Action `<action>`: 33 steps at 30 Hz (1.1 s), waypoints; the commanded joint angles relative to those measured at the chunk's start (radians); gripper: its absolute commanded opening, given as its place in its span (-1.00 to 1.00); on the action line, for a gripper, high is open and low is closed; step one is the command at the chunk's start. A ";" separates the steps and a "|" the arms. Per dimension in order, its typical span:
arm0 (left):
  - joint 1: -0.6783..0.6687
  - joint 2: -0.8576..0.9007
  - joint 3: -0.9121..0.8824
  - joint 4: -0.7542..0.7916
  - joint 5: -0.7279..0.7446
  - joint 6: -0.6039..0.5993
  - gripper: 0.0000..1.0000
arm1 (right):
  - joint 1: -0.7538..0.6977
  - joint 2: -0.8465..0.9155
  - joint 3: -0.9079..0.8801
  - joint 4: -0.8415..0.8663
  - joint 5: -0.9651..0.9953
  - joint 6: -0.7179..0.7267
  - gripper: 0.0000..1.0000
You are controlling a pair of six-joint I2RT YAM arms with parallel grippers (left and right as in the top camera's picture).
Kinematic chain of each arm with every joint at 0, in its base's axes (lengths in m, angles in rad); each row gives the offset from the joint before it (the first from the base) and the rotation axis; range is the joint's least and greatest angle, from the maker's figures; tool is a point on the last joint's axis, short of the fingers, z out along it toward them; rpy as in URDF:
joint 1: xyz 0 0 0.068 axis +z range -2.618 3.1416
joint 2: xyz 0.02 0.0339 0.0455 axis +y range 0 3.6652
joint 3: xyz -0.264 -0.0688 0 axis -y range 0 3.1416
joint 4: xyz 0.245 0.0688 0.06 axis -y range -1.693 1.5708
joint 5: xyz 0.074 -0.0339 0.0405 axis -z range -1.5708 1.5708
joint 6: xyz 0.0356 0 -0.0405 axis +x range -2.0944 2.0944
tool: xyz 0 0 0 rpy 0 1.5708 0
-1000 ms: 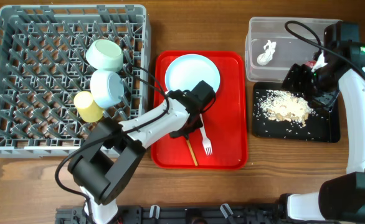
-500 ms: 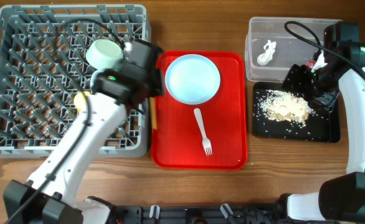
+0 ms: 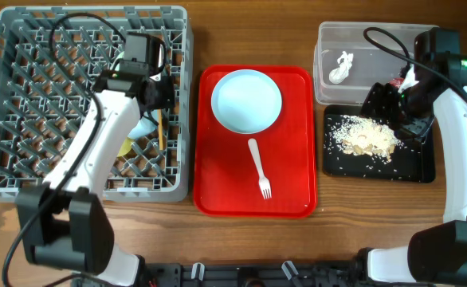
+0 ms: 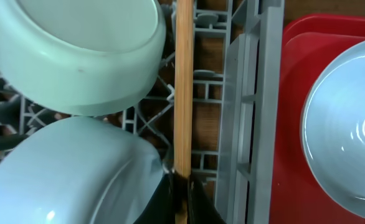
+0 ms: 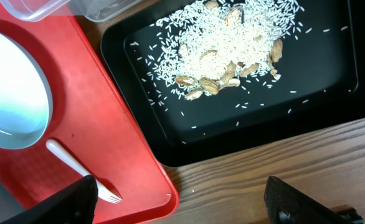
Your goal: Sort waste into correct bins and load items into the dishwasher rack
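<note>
**Overhead.** Left claw [image 3: 155, 102] was over the right-hand part of the rack [image 3: 26, 56], shut on the chopstick [image 3: 160, 132]. The stick's long axis ran parallel to the rack's right wall, just inside it. Cup [image 3: 124, 148] lay in the rack, half under the arm. Plate [image 3: 246, 100] and fork [image 3: 259, 167] lay apart on the red tray [image 3: 297, 199], mid-counter [image 3: 337, 239] between the arms. Tub [image 3: 361, 36] held the scrap [image 3: 341, 68]. Black tray [image 3: 421, 171] held the rice [image 3: 365, 137]. Right claw [image 3: 386, 102] was over that tray's far edge.

**Left wrist.** The claw pinched the stick partway along. The shaft ran straight out from it along the gap between two bowls [image 4: 76, 50] and the rack wall. Its height above the grid could not be told. Judgement: the release turns on this gap, so the stick must go down lengthwise without riding up on a bowl.

**Right wrist.** The fingers stood wide apart with nothing between them. Rice lay just ahead, fork and plate off to one side. Judgement: both arms are about equally near the fork.
</note>
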 commanded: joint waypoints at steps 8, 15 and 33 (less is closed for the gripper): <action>0.002 0.022 0.014 0.054 0.050 0.019 0.16 | 0.004 -0.023 0.006 -0.003 -0.008 -0.014 0.73; -0.018 0.018 0.014 0.038 0.231 0.019 0.29 | 0.004 -0.023 0.006 -0.003 -0.008 -0.016 0.73; -0.616 0.227 0.014 -0.057 0.271 -0.612 0.33 | 0.004 -0.023 0.006 -0.003 -0.008 -0.016 0.72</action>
